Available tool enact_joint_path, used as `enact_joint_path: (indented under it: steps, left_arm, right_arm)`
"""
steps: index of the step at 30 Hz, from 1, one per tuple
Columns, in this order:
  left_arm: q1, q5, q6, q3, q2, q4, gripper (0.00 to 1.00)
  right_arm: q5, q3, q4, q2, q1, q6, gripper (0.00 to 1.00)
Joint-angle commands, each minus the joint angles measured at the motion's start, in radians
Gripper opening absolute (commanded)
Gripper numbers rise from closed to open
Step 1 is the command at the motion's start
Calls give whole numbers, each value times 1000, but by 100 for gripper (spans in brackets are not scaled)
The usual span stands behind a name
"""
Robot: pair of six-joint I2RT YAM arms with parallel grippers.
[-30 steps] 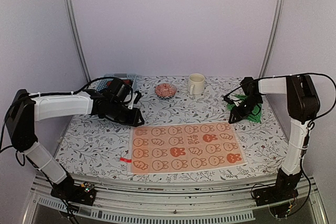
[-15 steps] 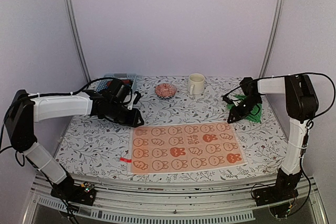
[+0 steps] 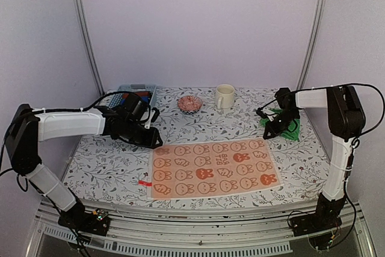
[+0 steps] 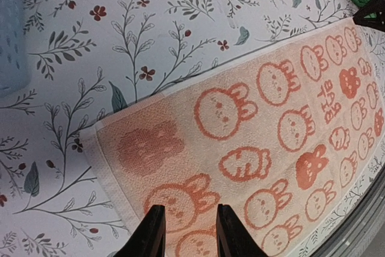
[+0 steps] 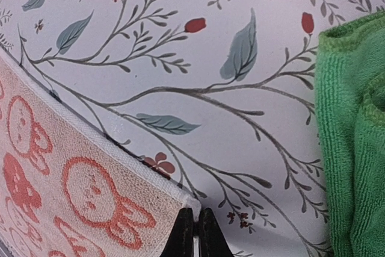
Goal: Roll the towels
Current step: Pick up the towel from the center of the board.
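Two arms reach over a floral table (image 3: 102, 164).

Top view: the orange towel (image 3: 210, 170) lies flat and unrolled at near centre, its long side running left to right. A red tag (image 3: 144, 182) sits just beside its left edge, toward the near corner. The green towel (image 3: 289, 126) lies bunched at the right, just beyond the orange towel's far right corner. The left gripper (image 3: 157, 142) hangs at the far left corner of the orange towel. The right gripper (image 3: 267, 134) is down at the far right corner, between the two towels. Along the far edge stand a basket (image 3: 133, 91) on the left, then a bowl (image 3: 190, 104) and a cup (image 3: 224, 95) nearer the centre.

Left wrist view: the two fingers (image 4: 150, 236) stand parted and released, with nothing between them; rabbit prints show through the gap. They are above the orange towel just inside its far left corner, and they do not touch the cloth. The pale edging lies flat on the table. The green towel shows at the upper right of the frame.

Right wrist view: the fingers (image 5: 183, 233) are clenched together, their tips meeting right at the point of the orange towel's corner. Whether any cloth is nipped between them cannot be told. The green towel fills the right side, apart from the orange corner, with bare table between.
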State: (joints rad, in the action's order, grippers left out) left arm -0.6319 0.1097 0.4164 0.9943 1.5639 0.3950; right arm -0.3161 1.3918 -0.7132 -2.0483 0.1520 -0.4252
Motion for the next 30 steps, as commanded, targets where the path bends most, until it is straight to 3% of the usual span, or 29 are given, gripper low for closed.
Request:
enact_joint_path:
  steps: [1,5,10,13,19,30]
  left_arm:
    - [11,-63,6,-24,-18,-47,32]
    - [31,-88,16,-44,-9,-99,50]
    - [65,-63,15,-51,0,-158,64]
    - [94,-15,11,-69,6,-214,66]
    - [161,67,18,-68,62,-246,47]
    - [185,36,35,-35,161,-177,29]
  right_arm:
    - [114,-36,103,26,-8,-11,4]
    - [100,-47,140,12,-7,-1,3]
    - [94,-105,190,33,-6,-16,3]
    - [77,-105,187,39,-5,-17,3]
    - [62,-99,186,50,-6,-24,4]
    - [42,-100,180,38,-6,-33,4]
